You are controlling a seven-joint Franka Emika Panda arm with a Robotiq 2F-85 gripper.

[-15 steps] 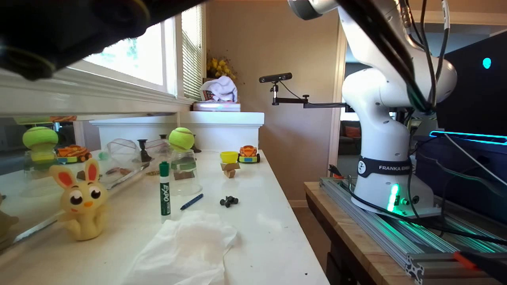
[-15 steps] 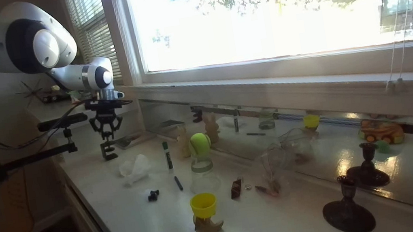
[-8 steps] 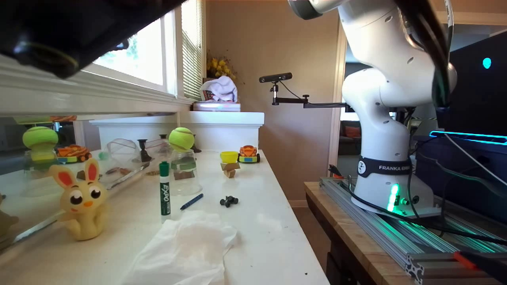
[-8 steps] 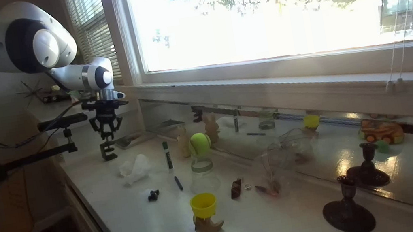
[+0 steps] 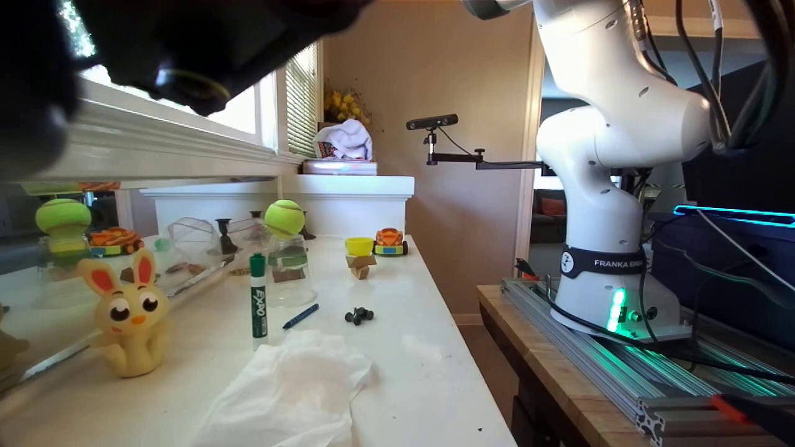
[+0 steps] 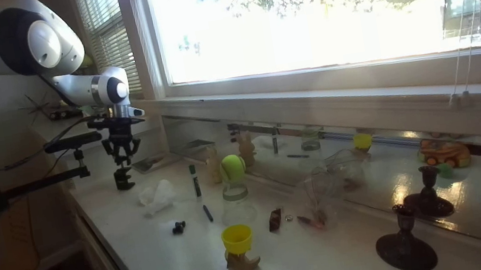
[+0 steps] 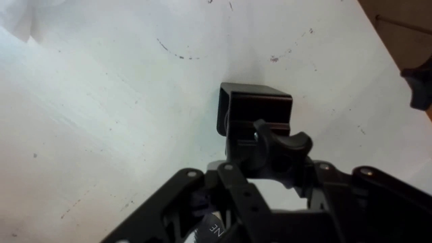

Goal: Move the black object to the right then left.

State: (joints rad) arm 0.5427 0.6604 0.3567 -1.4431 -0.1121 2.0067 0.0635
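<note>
In exterior view, near: yellow cup (image 6: 237,241); farther, small black piece (image 6: 178,228); both unmoved. Far left end of counter (image 6: 170,269): black clamp (image 6: 123,179), presumably task's object, pinched in gripper (image 6: 124,161). Both just shifted slightly left, so sideways leg likely underway; which, cannot tell. Clamp turned versus half second ago.

"EXPO" stands on the green marker (image 5: 259,301), "FRANKA" on a black band (image 5: 602,262) and "NE" on a dark piece (image 7: 210,229).
</note>
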